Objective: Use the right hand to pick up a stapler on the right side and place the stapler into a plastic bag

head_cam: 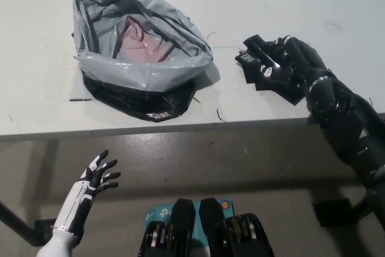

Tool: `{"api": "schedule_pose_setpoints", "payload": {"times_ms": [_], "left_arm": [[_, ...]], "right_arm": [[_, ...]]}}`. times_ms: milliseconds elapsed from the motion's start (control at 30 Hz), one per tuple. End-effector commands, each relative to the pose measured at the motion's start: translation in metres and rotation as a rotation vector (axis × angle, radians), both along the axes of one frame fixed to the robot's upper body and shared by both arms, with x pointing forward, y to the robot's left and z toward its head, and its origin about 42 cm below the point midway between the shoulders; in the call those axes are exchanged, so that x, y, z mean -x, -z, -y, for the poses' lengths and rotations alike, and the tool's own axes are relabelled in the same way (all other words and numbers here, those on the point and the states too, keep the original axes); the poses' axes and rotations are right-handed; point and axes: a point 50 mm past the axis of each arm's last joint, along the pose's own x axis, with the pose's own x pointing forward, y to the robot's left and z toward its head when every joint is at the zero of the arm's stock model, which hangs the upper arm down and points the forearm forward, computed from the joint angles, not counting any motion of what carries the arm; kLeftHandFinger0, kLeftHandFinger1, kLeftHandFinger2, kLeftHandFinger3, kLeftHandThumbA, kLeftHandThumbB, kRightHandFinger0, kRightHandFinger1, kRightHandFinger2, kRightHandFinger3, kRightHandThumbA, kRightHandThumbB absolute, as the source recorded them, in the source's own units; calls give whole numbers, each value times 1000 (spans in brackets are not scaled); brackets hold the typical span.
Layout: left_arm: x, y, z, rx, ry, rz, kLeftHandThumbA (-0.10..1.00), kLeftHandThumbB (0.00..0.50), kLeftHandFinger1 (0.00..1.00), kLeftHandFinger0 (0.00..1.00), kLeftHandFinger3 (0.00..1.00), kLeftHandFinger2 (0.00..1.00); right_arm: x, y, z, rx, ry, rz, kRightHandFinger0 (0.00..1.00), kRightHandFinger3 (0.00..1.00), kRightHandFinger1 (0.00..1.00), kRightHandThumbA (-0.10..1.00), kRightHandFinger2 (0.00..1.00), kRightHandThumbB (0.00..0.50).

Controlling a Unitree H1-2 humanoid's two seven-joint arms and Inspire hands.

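Desk [301, 4]: white top, carrying everything. Its front edge is running across the middle of the head view, with the floor [240, 167] showing below it.

Plastic bag [144, 70]: sitting on the desk's left half. The grey rim is rolled down over a black base, so the mouth is gaping upward and staying open unaided. Judgement: it is standing this way so that one hand alone can drop something in. Something pinkish is lying inside.

Right arm [349, 124]: reaching in from the lower right across the desk edge.

Right hand [289, 67]: lying on the desk's right side, well apart from the bag, with its fingers wrapping around the stapler [255, 52]. Black on black is making the contact hard to read, but the hold is looking closed rather than loose.

Left hand [99, 173]: hanging idle at lower left, below the desk edge, fingers spread and gripping nothing, keeping clear of the work.

Stapler: black, angular and glossy, catching small white glints. Its free end is sticking out of the hand toward the bag. Whether it is resting on the desk or clearing it, I cannot tell.
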Motion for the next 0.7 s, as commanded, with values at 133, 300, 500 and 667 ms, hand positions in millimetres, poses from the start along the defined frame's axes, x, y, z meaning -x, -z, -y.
{"api": "schedule_pose_setpoints", "payload": {"times_ms": [133, 300, 500, 667], "left_arm": [[-4, -14, -2, -34, 28, 74, 1000, 161, 796, 779, 1000, 883], [-2, -11, -2, -28, 23, 62, 1000, 168, 804, 793, 1000, 879], [0, -9, -3, -15, 21, 55, 1000, 169, 798, 795, 1000, 875], [0, -10, -3, -22, 21, 54, 1000, 138, 797, 803, 1000, 880]], "right_arm": [[-13, -35, 7, -335, 92, 46, 0, 374, 223, 266, 479, 254], [-14, -22, 18, -1104, 251, -176, 0, 450, 219, 101, 515, 284], [-11, -10, 23, -1625, 260, -298, 0, 389, 63, 188, 507, 228], [-11, -10, 22, -1848, 226, -342, 0, 572, 20, 261, 490, 215]]}}
